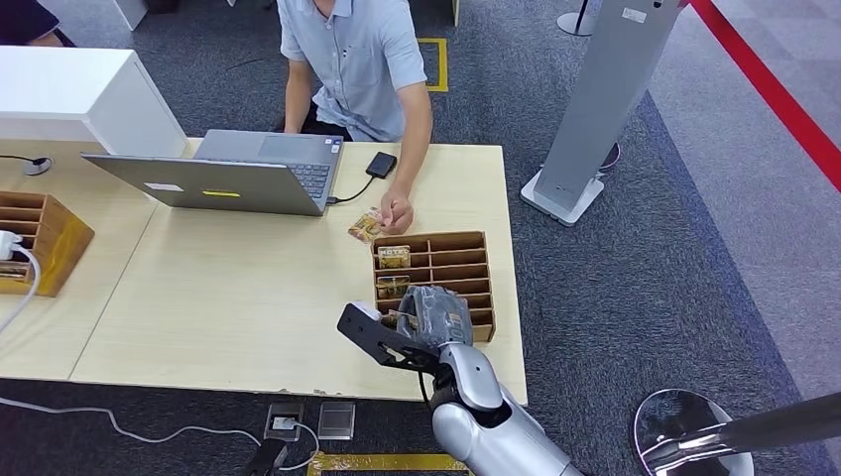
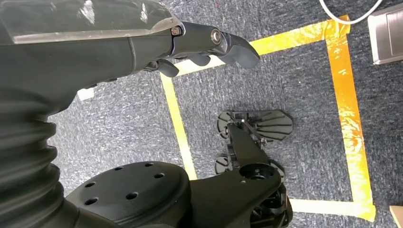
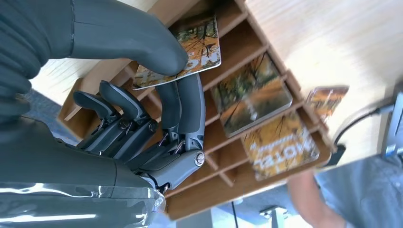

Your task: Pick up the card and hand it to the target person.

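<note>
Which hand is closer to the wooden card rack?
Right. The right hand is at the rack, pinching a card over its slots. The left hand hangs over the carpet, away from it.

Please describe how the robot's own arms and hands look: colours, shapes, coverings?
The right arm is rounded silver metal. Both hands, the right hand and the left hand, have dark grey jointed fingers, a thick grey thumb, a ribbed grey wrist cover and glossy clear plastic wrap.

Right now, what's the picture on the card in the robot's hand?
Autumn trees in orange and yellow on the card, pinched by the right hand; the right wrist view shows it best.
</note>
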Tool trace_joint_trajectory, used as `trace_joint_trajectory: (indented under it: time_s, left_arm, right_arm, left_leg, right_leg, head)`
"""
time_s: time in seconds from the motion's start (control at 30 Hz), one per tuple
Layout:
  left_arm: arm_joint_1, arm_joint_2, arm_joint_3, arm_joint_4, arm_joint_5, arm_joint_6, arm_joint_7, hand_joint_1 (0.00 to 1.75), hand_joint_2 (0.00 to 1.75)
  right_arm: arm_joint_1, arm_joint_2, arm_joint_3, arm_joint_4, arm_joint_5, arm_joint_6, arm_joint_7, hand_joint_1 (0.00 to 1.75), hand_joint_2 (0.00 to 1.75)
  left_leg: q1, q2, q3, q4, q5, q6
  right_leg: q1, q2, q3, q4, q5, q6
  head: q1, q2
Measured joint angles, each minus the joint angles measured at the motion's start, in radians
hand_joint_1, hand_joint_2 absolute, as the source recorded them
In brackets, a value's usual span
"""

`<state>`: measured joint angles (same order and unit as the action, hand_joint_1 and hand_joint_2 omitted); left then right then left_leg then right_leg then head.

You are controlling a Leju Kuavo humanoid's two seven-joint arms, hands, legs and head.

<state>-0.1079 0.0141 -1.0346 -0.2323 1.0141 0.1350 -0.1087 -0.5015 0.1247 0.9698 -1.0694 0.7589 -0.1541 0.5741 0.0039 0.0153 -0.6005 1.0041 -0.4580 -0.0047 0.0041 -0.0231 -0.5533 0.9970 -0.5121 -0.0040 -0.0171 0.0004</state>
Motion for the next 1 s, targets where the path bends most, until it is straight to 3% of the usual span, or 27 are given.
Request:
trace_joint_trajectory:
  time_s: [0.27, 0.53, 0.83, 1.0]
  left_arm:
    - [0.003, 0.000, 0.000, 0.000, -0.002, -0.010, -0.007, 0.00, 1.75]
    - [0.002, 0.000, 0.000, 0.000, -0.027, -0.027, -0.018, 0.00, 1.75]
    - [-0.017, 0.000, -0.003, 0.000, -0.065, -0.045, 0.008, 0.00, 1.75]
    - [-0.040, 0.000, -0.011, 0.000, -0.095, -0.058, 0.044, 0.00, 1.75]
  right_arm:
    - [0.011, -0.095, -0.058, -0.244, 0.078, 0.002, 0.039, 1.75, 1.75]
    - [-0.108, -0.127, -0.101, -0.336, 0.053, 0.005, 0.011, 1.75, 1.75]
    - [-0.305, -0.116, -0.103, -0.195, 0.009, 0.002, -0.038, 1.75, 1.75]
    - [-0.430, -0.053, -0.095, 0.041, -0.009, 0.002, -0.111, 1.75, 1.75]
  left_leg:
    - [0.000, 0.000, 0.000, 0.000, 0.000, 0.000]
    - [0.000, 0.000, 0.000, 0.000, 0.000, 0.000]
    - [0.000, 0.000, -0.001, 0.000, 0.000, 0.000]
    - [0.000, 0.000, -0.001, 0.000, 0.001, 0.000]
  right_leg:
    - [0.000, 0.001, 0.000, 0.000, 0.000, 0.000]
    - [0.000, 0.001, 0.000, 0.001, 0.001, 0.000]
    - [0.000, 0.001, 0.000, 0.001, 0.001, 0.000]
    - [0.000, 0.000, 0.000, 0.002, 0.001, 0.000]
  head:
    - [0.001, 0.000]
    - [0.000, 0.000]
    - [0.001, 0.000]
    - [0.000, 0.000]
